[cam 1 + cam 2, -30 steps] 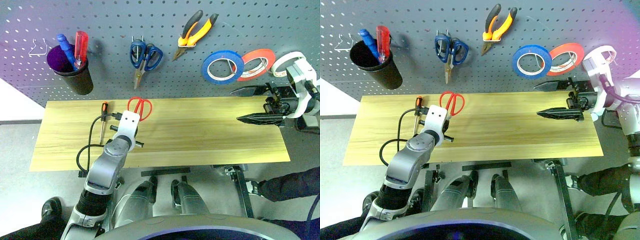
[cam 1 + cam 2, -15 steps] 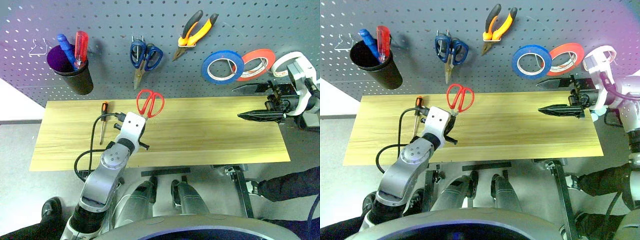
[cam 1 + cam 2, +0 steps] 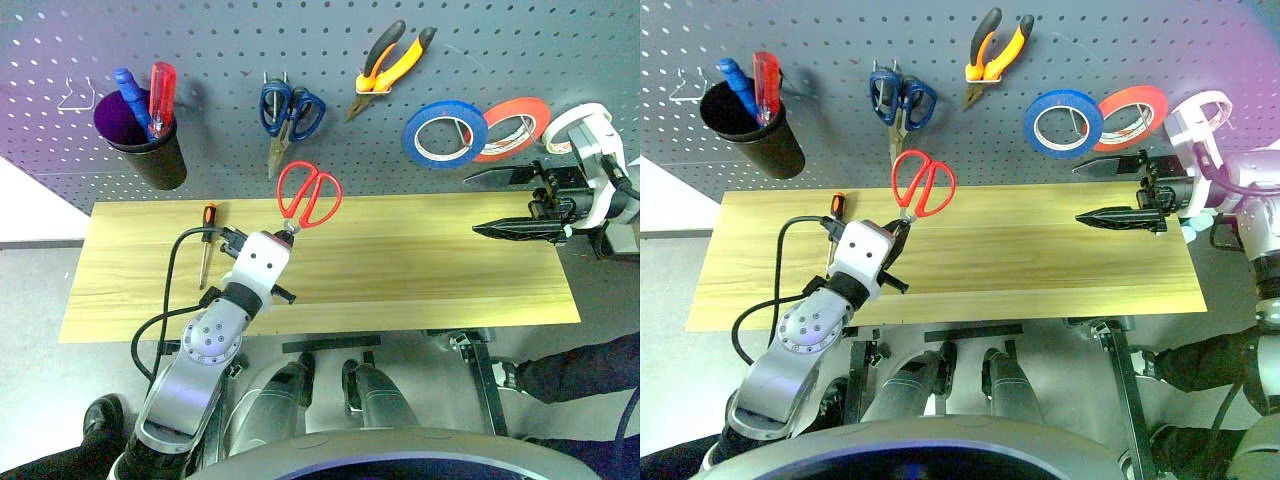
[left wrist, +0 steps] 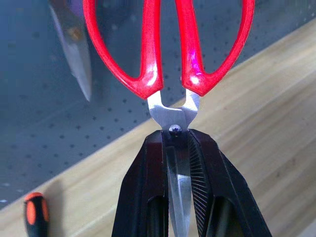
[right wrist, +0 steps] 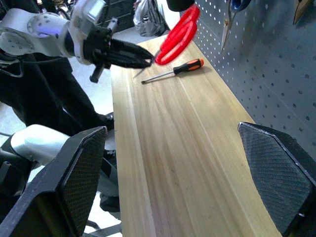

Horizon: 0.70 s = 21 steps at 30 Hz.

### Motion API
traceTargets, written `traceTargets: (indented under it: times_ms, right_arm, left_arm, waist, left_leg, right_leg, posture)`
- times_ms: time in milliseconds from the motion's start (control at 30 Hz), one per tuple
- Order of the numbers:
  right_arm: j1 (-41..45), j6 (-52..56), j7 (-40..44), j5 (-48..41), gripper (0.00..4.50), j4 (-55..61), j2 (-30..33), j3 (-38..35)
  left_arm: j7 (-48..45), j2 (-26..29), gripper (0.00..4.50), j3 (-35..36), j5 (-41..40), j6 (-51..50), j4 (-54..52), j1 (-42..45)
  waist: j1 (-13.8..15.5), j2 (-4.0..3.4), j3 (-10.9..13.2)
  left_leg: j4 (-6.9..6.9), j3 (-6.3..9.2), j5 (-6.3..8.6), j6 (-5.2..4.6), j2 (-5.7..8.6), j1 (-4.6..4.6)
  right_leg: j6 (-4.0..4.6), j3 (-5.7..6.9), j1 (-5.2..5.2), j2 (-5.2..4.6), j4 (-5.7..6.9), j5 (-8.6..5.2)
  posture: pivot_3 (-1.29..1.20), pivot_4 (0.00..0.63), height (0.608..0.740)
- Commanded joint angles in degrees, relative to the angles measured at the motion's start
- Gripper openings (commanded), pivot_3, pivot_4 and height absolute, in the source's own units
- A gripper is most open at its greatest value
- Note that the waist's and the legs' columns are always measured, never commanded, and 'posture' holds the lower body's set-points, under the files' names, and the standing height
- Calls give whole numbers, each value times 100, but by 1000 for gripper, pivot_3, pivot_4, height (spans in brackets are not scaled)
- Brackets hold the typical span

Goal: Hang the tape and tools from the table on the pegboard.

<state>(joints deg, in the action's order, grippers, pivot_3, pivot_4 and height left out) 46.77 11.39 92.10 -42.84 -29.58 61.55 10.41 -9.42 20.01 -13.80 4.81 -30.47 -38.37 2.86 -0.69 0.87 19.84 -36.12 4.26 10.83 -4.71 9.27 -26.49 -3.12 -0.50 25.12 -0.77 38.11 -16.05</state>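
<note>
My left gripper [image 3: 288,232] is shut on the blades of the red-handled scissors [image 3: 308,195], holding them above the table [image 3: 420,260] with the handles up against the pegboard's [image 3: 220,40] lower edge. The left wrist view shows the black fingers [image 4: 202,158] clamped just below the pivot of the scissors [image 4: 168,49]. A small orange-and-black screwdriver [image 3: 206,245] lies on the table's left part. The orange-and-black pliers [image 3: 392,68] and the cream-white tape [image 3: 572,125] hang on the pegboard. My right gripper [image 3: 490,205] hovers open and empty over the table's right end.
On the pegboard hang blue-handled scissors [image 3: 290,115], a blue tape roll [image 3: 445,133], a red-orange roll [image 3: 512,128] and a black cup [image 3: 150,150] holding blue and red screwdrivers. A thin empty hook [image 3: 72,97] sits at the far left.
My left gripper has lifted the red scissors off the table, up and to the right towards the pegboard. The right gripper has stayed where it was.
</note>
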Motion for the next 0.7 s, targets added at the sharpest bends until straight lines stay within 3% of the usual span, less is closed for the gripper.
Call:
traceTargets:
  times_ms: [33, 367, 700]
  right_arm:
    - [160, -101, 40, -19, 4500, -28, 161, -73]
    - [198, -158, 40, 29, 4500, -103, 125, -58]
    - [163, -142, 40, 27, 4500, -80, 137, -116]
  left_arm:
    - [159, -75, 264, 205, 202, 589, -312, -187]
    - [256, -188, 264, 449, 531, 1619, -220, -172]
    - [184, -351, 264, 610, 515, 1842, 18, 2]
  waist:
    - [1, -4, 2]
    - [3, -6, 1]
    - [2, -6, 1]
  left_leg:
    - [0, 0, 0, 0, 0, 0]
    - [-2, -2, 0, -1, 0, 0]
    - [-5, -3, 0, -1, 0, 0]
  right_leg:
    - [0, 0, 0, 0, 0, 0]
    - [0, 0, -1, 0, 0, 0]
    - [-1, 0, -2, 0, 3, 1]
  posture:
    - [-75, 354, 740]
    - [-75, 350, 740]
    - [-83, 350, 740]
